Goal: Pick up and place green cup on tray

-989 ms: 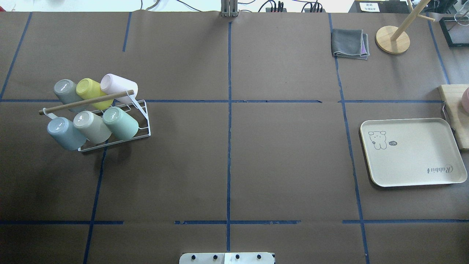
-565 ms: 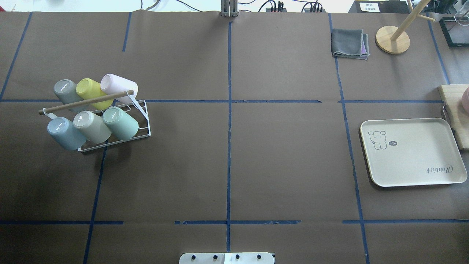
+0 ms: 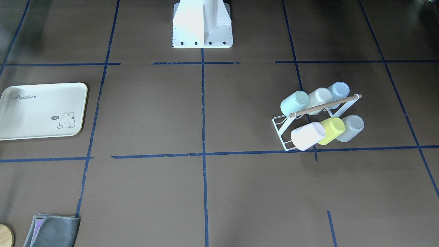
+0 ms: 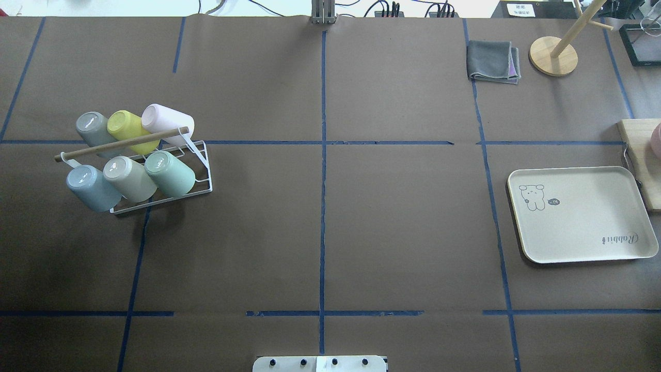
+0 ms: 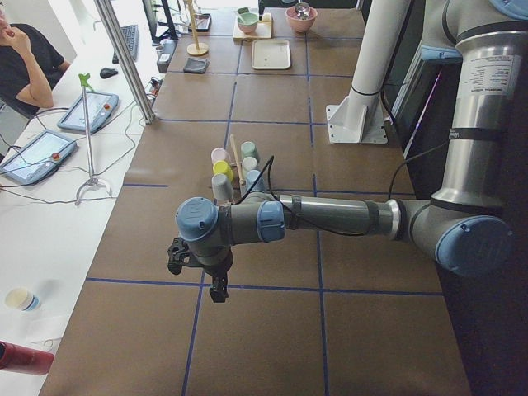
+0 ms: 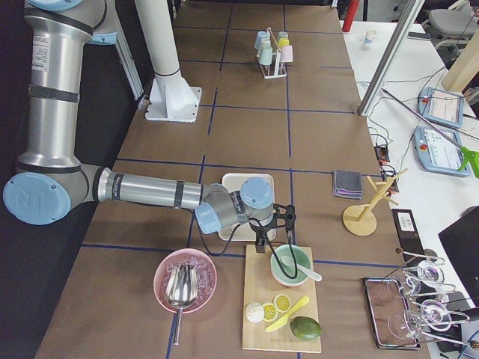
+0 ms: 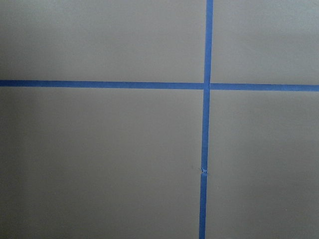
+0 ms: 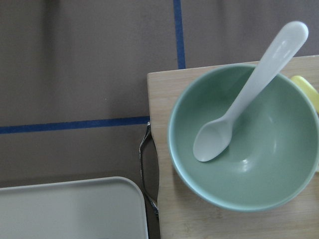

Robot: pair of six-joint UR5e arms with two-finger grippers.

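Note:
The green cup is pale mint and lies tilted on a white wire rack, at the right end of the near row, in the table's left half. It also shows as the green cup. The cream tray lies flat at the right side, its surface bare; its corner, the tray, is in the right wrist view. My left gripper hangs over bare table well short of the rack. My right gripper hovers between tray and cutting board. Both are open.
Other cups fill the rack: blue, beige, grey, yellow and pink. Right of the tray lies a wooden board with a green bowl and spoon. A grey cloth and wooden stand sit at the far right.

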